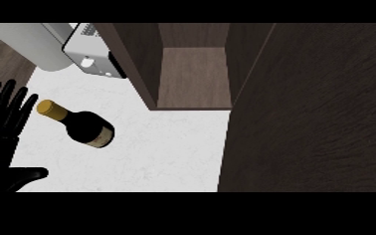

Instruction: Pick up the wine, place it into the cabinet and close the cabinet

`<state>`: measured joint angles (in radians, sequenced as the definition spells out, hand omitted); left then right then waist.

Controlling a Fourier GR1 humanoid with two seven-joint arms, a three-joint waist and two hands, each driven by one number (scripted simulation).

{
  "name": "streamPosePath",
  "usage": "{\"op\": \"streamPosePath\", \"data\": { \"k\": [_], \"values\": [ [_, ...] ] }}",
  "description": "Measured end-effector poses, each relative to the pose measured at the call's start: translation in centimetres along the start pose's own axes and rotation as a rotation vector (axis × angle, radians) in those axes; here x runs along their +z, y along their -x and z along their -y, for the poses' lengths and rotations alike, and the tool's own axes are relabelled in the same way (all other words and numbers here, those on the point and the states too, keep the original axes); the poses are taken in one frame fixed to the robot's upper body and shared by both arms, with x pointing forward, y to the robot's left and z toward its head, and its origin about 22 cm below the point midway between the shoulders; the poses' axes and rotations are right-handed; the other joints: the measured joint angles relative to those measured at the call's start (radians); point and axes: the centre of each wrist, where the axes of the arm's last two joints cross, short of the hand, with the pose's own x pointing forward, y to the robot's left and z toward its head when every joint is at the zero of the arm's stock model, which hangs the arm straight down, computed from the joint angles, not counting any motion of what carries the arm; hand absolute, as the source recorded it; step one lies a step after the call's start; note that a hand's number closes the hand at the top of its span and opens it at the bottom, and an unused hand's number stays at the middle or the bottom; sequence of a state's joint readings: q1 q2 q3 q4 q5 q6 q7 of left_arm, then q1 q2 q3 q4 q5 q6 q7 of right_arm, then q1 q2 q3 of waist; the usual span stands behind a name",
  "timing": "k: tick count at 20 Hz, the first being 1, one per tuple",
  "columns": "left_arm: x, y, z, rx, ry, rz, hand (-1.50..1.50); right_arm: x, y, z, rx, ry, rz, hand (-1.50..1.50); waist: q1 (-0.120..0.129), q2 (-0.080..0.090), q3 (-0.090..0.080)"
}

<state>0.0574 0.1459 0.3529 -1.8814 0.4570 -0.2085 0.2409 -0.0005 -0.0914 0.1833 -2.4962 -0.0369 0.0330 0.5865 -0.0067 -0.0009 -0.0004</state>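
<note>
A dark wine bottle (86, 126) with a gold cap and a pale label stands on the white counter (161, 154) at the left. My left hand (12, 124) rests open at the left edge, fingers pointing up, a short way left of the bottle and not touching it. Behind the bottle to the right stands the dark wooden cabinet (192, 74), open, with a bare shelf inside. Its open door (308, 114) fills the right side of the view. My right hand is nowhere in the view.
A white and grey appliance (88, 50) sits at the back left, next to a pale cylinder (33, 47). Bare counter stretches between the bottle and the cabinet's front edge.
</note>
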Motion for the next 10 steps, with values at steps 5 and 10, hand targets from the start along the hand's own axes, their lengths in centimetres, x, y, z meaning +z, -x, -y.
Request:
{"op": "streamPosePath", "data": {
  "k": [5, 10],
  "values": [
    [0.3, 2.6, -1.1, -0.016, -0.032, 0.007, -1.50, -0.1, -0.2, -0.1, -0.004, 0.000, -0.004, -1.50, 0.001, 0.000, 0.000],
    [0.0, 4.5, -2.3, -0.036, -0.052, 0.009, -1.50, -0.2, -0.3, -0.1, -0.003, 0.004, 0.001, -1.50, 0.002, 0.000, 0.000]
  ]
}}
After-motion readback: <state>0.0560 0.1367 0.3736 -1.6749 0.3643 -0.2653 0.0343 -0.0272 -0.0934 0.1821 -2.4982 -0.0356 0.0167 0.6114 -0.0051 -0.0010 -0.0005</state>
